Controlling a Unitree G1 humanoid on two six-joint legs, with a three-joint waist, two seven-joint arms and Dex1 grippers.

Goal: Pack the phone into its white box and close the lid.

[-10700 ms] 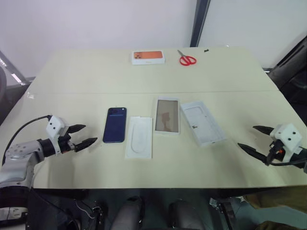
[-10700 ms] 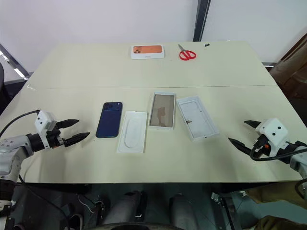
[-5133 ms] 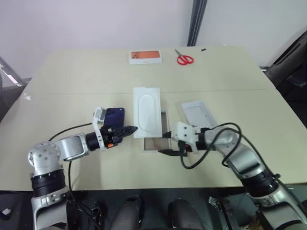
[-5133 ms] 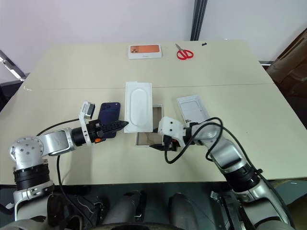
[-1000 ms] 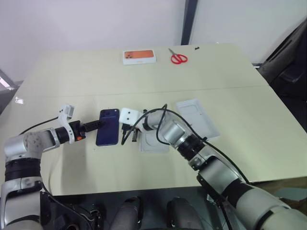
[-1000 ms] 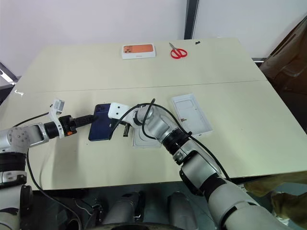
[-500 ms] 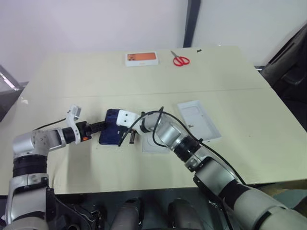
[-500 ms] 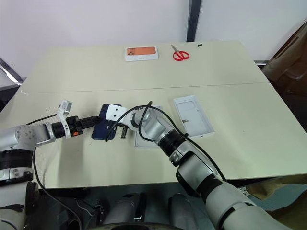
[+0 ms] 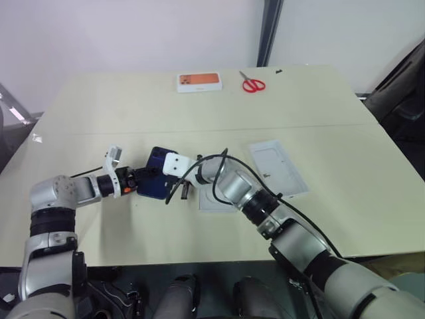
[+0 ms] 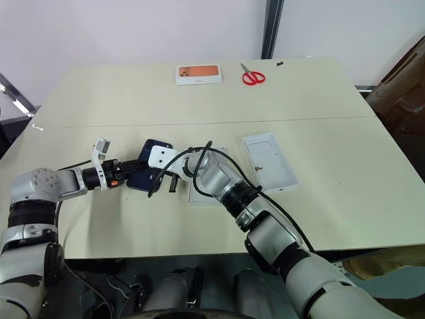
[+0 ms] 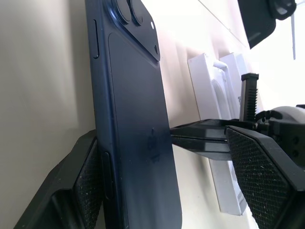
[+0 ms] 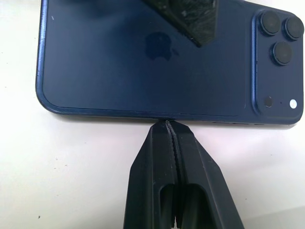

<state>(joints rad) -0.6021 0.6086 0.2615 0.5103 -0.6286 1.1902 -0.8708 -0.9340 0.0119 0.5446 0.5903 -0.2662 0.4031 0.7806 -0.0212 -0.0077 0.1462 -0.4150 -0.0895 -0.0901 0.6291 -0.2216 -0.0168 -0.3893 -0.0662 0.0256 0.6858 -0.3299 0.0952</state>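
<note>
The dark navy phone (image 9: 154,184) lies back up on the table, left of centre, camera cluster at the far end. My left gripper (image 9: 142,179) is open and straddles it. One finger (image 11: 88,183) sits at the underside of the phone's (image 11: 138,143) long edge, and the other finger (image 11: 259,164) hovers over its back with a gap. My right gripper (image 12: 167,125) is shut, its tips pressed against the opposite long edge of the phone (image 12: 147,57). The white box (image 10: 200,193) sits just right of the phone, largely behind my right arm. The lid (image 9: 279,168) lies inside up, further right.
An orange-printed white box (image 9: 199,82) and red scissors (image 9: 252,84) lie at the table's far edge. A black cable (image 9: 211,159) loops over my right forearm above the white box. A seam crosses the table behind the phone.
My left gripper has slid right, onto the phone, and now straddles it, jaws slightly narrower. The right gripper has closed against the phone's edge. The camera has shifted a little.
</note>
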